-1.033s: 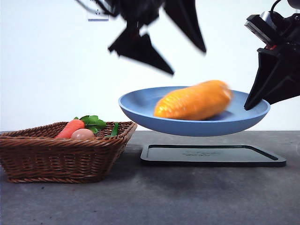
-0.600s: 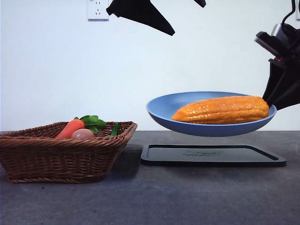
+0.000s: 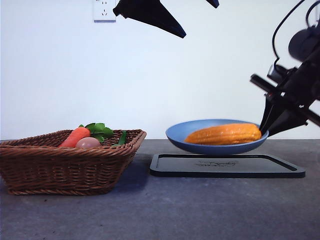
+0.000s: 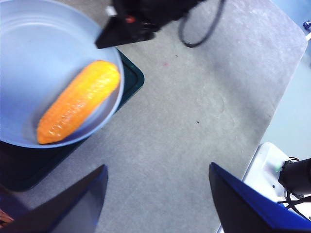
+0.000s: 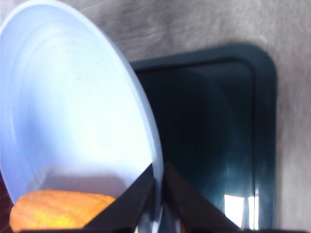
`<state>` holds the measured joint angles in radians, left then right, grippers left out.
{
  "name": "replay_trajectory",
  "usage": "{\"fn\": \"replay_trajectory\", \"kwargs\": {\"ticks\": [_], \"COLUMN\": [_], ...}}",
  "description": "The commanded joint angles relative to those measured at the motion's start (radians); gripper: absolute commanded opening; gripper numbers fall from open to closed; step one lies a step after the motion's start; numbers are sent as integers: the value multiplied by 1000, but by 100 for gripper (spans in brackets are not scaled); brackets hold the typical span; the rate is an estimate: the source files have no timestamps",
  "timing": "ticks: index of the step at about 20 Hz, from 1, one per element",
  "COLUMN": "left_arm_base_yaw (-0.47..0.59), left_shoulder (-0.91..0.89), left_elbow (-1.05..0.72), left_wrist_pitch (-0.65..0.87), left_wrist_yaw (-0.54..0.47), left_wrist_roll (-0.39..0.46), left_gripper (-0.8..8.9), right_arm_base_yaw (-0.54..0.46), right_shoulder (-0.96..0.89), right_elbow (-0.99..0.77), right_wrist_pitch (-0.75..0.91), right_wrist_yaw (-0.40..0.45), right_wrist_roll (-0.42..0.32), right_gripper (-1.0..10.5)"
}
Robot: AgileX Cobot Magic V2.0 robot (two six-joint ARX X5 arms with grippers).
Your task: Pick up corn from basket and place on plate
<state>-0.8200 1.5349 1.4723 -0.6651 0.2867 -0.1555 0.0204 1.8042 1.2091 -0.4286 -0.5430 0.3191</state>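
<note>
The tabletop point(image 3: 150, 215) runs grey across the front view, its far reach cut off by the white wall. The basket point(image 3: 65, 165) sits at one end, its edge clipped by the frame; its inside is mostly hidden behind the woven wall, with only a carrot point(image 3: 75, 136), a pinkish round thing point(image 3: 88, 143) and some green leaves point(image 3: 100, 131) poking over the rim. Beside it lies the black tray point(image 3: 225, 166); there's faint raised lettering on the middle of its flat face, too small to read. Just over the tray is the plate point(image 3: 200, 145), tipped a little, and its underside isn't touching the tray. The corn point(image 3: 224, 134) lies lengthwise in the plate, and the right wrist view catches only one end of it, the rest cut off.

The right gripper point(image 5: 159, 187) has its fingers pressed onto the plate's rim, one finger inside, one outside, a tight pinch. In the front view it comes in from high on the side, its arm partly out of frame. The left gripper point(image 4: 155, 194) hangs high above the tabletop, fingers spread wide with nothing between them; in the front view only its dark tips show at the top edge. A wall socket point(image 3: 104, 10) up there is half cut off.
</note>
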Motion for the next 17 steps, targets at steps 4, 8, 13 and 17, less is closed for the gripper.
{"fn": "replay_trajectory", "kwargs": {"ticks": [4,8,13,17], "left_arm_base_yaw": [-5,-5,-5,-5], "left_shoulder": [2,2,2,2], "left_elbow": [25,25,25,25], "left_wrist_pitch": [5,5,6,5], "left_wrist_yaw": [-2,-2,-3,-3], "left_wrist_roll": [13,13,14,16], "left_gripper": [339,339,339,339], "right_arm_base_yaw": [1,1,2,-2], "right_shoulder": [110,131,131,98], "right_elbow": [40,40,40,41], "right_wrist_pitch": [2,-4,-15,-35], "right_wrist_yaw": [-6,-6,-7,-25], "right_wrist_roll": [7,-1,-16,-21], "right_gripper": [2,2,161,218]}}
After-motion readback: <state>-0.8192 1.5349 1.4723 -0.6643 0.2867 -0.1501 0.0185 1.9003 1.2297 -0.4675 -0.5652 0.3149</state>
